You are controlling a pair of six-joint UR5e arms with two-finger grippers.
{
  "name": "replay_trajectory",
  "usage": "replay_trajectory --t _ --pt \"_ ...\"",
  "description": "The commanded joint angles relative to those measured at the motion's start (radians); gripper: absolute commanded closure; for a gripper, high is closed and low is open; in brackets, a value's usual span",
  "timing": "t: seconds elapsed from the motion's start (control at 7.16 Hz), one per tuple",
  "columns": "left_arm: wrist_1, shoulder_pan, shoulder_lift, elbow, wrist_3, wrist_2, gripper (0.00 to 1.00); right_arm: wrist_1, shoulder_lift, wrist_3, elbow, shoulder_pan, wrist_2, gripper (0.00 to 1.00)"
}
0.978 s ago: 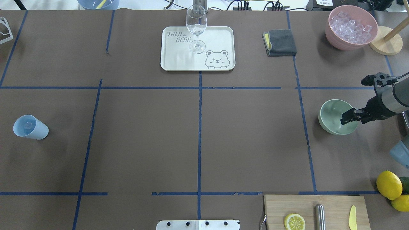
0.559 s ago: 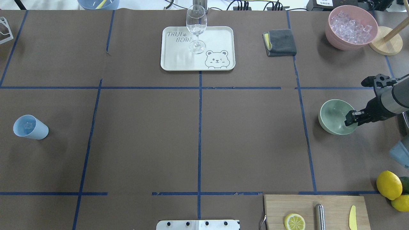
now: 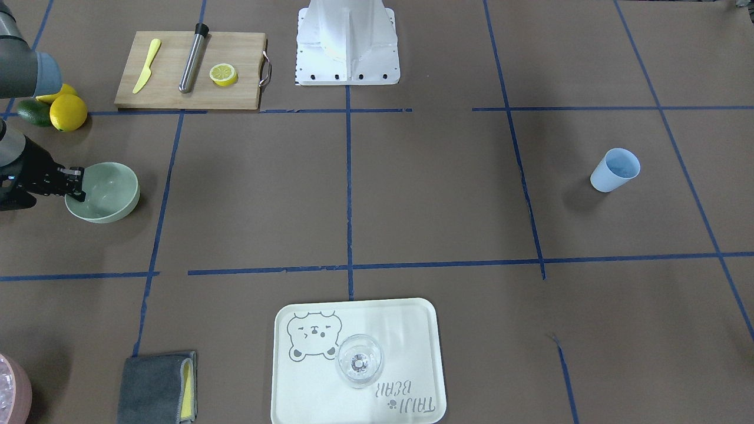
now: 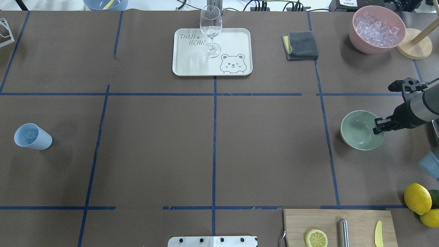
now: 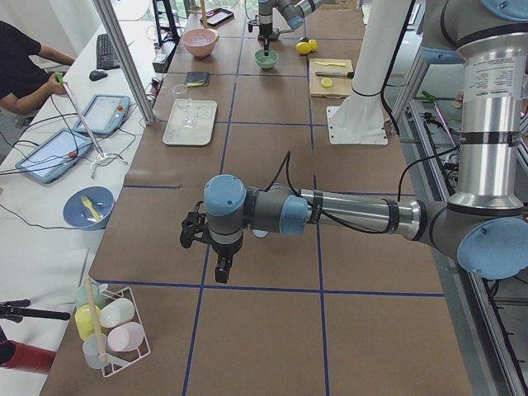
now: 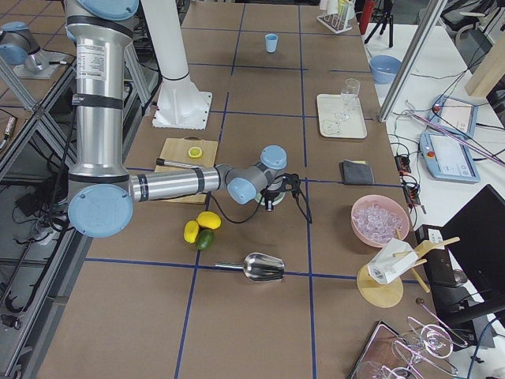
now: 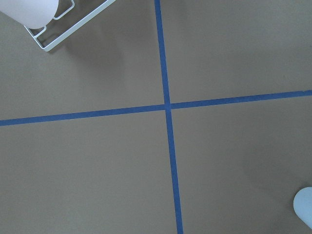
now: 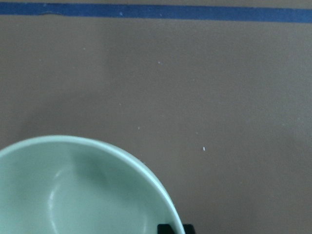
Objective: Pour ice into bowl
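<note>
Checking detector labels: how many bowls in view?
3: the green bowl in the right claw; the pink bowl holding ice; a blue bowl on the side desk.

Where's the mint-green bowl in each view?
Front-facing: bowl at the left edge, mid-height.
Overhead: bowl on the right side, mid-height.
Exterior left: bowl at top centre, far end of the table.
Exterior right: centre, mostly hidden under the near arm's wrist.
Left wrist: not in view.
Right wrist: bowl fills the lower left.
Shared landmark: the wooden board, on the robot's side of the bowl in all four exterior views.
</note>
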State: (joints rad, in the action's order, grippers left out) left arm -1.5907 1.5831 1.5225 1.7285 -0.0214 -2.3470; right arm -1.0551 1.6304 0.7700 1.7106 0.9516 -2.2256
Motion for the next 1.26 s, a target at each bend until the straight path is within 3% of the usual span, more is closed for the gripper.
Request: replay_trajectory --t 0.0,0.14,0.42,0.7,0.84,1.12 --pt "0.001 0.000 0.002 0.011 0.000 0.000 0.00 -0.006 -0.013 0.135 0.127 -0.002 -0.003 1.00" --pt "0.000 0.002 -0.001 0.020 0.000 0.000 0.00 -0.002 -0.065 0.291 0.150 -0.008 -0.008 1.00" --pt "-0.034 0.002 -0.001 0.023 -0.003 0.000 0.00 -0.002 -0.204 0.562 0.164 -0.159 0.027 1.00" --pt "-0.057 -0.001 -0.004 0.022 0.000 -0.053 0.00 -0.034 -0.375 0.800 0.155 -0.387 0.247 1.00" --pt "-0.058 -0.002 -0.004 0.022 0.000 -0.064 0.00 -0.163 -0.508 0.877 0.137 -0.463 0.306 1.00" --pt "-0.084 -0.005 -0.004 0.022 0.000 -0.066 0.00 -0.214 -0.726 0.996 -0.035 -0.523 0.394 1.00"
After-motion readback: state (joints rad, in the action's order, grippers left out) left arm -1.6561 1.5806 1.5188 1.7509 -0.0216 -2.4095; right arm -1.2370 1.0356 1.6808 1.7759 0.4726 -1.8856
